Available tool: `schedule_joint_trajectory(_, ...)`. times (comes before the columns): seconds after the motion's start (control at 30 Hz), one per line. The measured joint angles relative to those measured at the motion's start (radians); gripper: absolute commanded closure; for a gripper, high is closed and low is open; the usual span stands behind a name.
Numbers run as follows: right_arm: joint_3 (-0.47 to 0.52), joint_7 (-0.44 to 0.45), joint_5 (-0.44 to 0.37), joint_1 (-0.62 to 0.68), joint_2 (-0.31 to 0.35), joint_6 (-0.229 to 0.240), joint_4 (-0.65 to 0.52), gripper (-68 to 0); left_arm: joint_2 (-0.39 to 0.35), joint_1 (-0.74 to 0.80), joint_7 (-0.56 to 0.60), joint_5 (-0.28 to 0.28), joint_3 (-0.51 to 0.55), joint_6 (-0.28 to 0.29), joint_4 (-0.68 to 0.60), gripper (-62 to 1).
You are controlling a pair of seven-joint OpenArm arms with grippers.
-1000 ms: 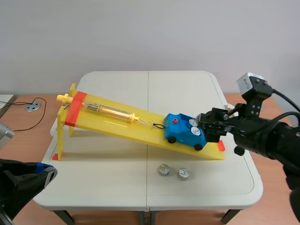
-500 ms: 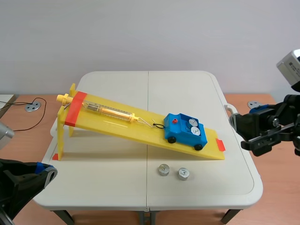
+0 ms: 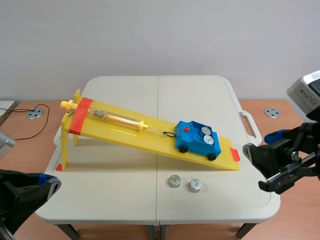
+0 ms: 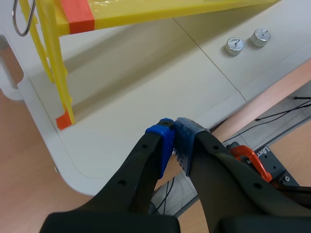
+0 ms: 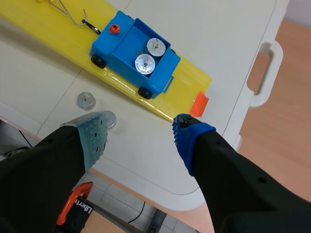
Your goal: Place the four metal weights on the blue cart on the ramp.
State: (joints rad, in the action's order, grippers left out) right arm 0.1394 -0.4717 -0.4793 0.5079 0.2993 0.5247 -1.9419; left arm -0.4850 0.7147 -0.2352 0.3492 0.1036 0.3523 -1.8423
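The blue cart (image 3: pixel 198 140) sits low on the yellow ramp (image 3: pixel 125 131), hooked to a spring scale. Two metal weights (image 5: pixel 156 45) (image 5: pixel 144 63) lie in the cart (image 5: pixel 119 51). Two more weights (image 3: pixel 174 181) (image 3: pixel 195 186) stand on the table in front of the ramp, also seen from the left wrist (image 4: pixel 234 45) (image 4: pixel 260 37). My right gripper (image 3: pixel 261 169) hangs open and empty over the table's right edge, raised above the ramp's foot (image 5: pixel 141 127); one table weight (image 5: pixel 86 100) shows beside its finger. My left gripper (image 4: pixel 175 141) is shut on nothing, off the table's near-left corner (image 3: pixel 47 184).
The spring scale (image 3: pixel 117 118) lies along the upper ramp, which stands on yellow legs (image 4: pixel 58 73) at the left. A table handle (image 3: pixel 248 123) juts out at the right edge. Orange clamps (image 5: pixel 73 206) sit under the table edge.
My right gripper has drawn back from the cart, to the right and toward the table's near-right edge, open and empty. The cart, the weights and the left arm have not moved.
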Motion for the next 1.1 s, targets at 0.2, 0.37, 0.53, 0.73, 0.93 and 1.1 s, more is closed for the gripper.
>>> schedule_joint_trajectory(0.2, -0.098, 0.051, 0.104, -0.027, -0.012, -0.004, 0.087, -30.9, 0.0, 0.0, 0.0, 0.0, 0.0, 0.0, 0.0, -5.1)
schedule_joint_trajectory(0.37, -0.185, 0.105, 0.209, -0.083, -0.041, -0.016, 0.188, -30.9, 0.0, 0.0, 0.0, 0.0, 0.0, 0.0, 0.0, -5.1)
schedule_joint_trajectory(0.53, -0.249, 0.143, 0.271, -0.148, -0.092, -0.032, 0.288, -30.9, 0.0, 0.0, 0.0, 0.0, 0.0, 0.0, 0.0, -5.1)
schedule_joint_trajectory(0.73, -0.328, 0.196, 0.329, -0.219, -0.136, -0.066, 0.419, -30.9, 0.0, 0.0, 0.0, 0.0, 0.0, 0.0, 0.0, -5.1)
schedule_joint_trajectory(0.93, -0.393, 0.24, 0.384, -0.27, -0.172, -0.115, 0.517, -30.7, 0.0, 0.0, 0.0, 0.0, 0.0, 0.0, 0.0, -5.1)
schedule_joint_trajectory(1.1, -0.434, 0.264, 0.425, -0.314, -0.206, -0.148, 0.588, -30.7, 0.0, 0.0, 0.0, 0.0, 0.0, 0.0, 0.0, -5.1)
